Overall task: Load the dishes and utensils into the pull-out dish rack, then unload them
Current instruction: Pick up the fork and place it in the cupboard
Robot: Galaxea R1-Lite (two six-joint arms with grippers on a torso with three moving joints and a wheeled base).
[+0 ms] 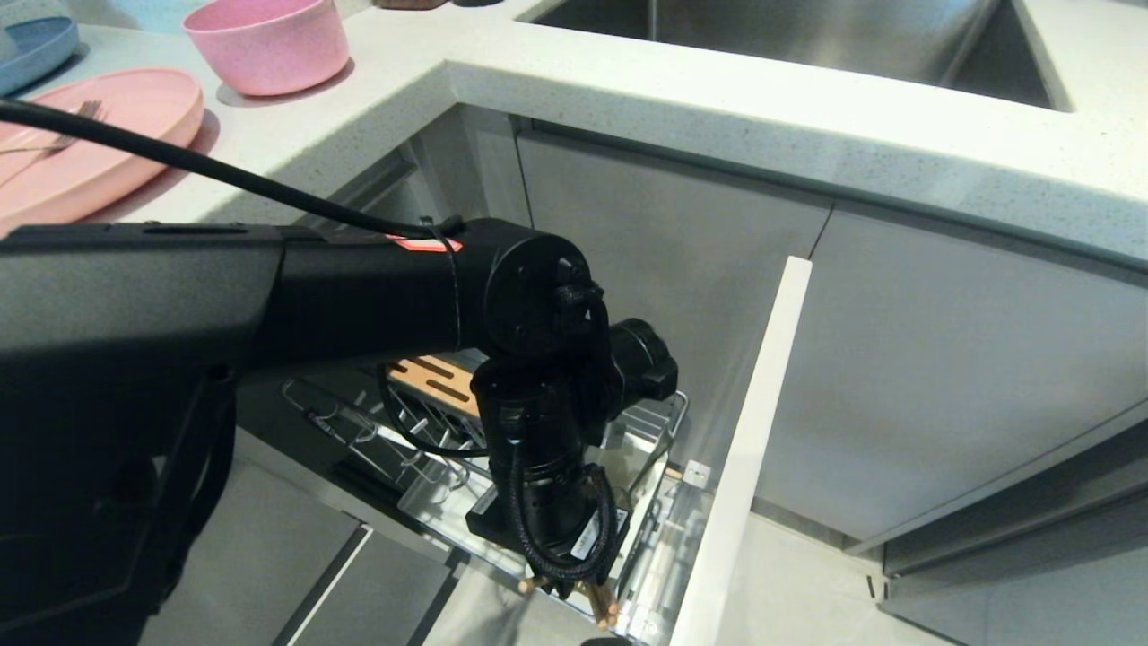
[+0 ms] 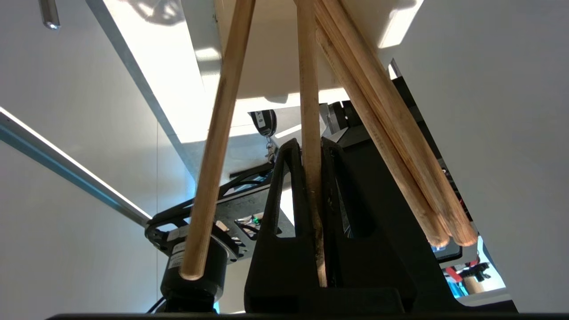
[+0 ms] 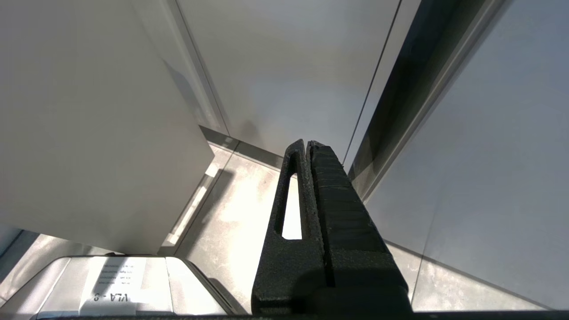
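Pull-out dish rack (image 1: 377, 422) stands drawn out below the table (image 1: 717, 99), where the pink plate (image 1: 99, 135) carrying the fork (image 1: 63, 135) and the pink bowl (image 1: 266, 45) sit. Over the rack's front end the left gripper (image 2: 311, 151) has its fingers clamped on one chopstick (image 2: 309, 102), other chopsticks (image 2: 391, 133) standing beside it. Parked beside the cabinet fronts, the right gripper (image 3: 306, 146) has its fingers together, holding nothing.

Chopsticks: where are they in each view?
Head: chopsticks poke out at bottom centre, under the left gripper, over the rack.
Left wrist: several sticks fill the centre; one chopstick is clamped between the fingers.
Right wrist: not in it.
Shared landmark: the left gripper on the sticks, in head and left wrist.
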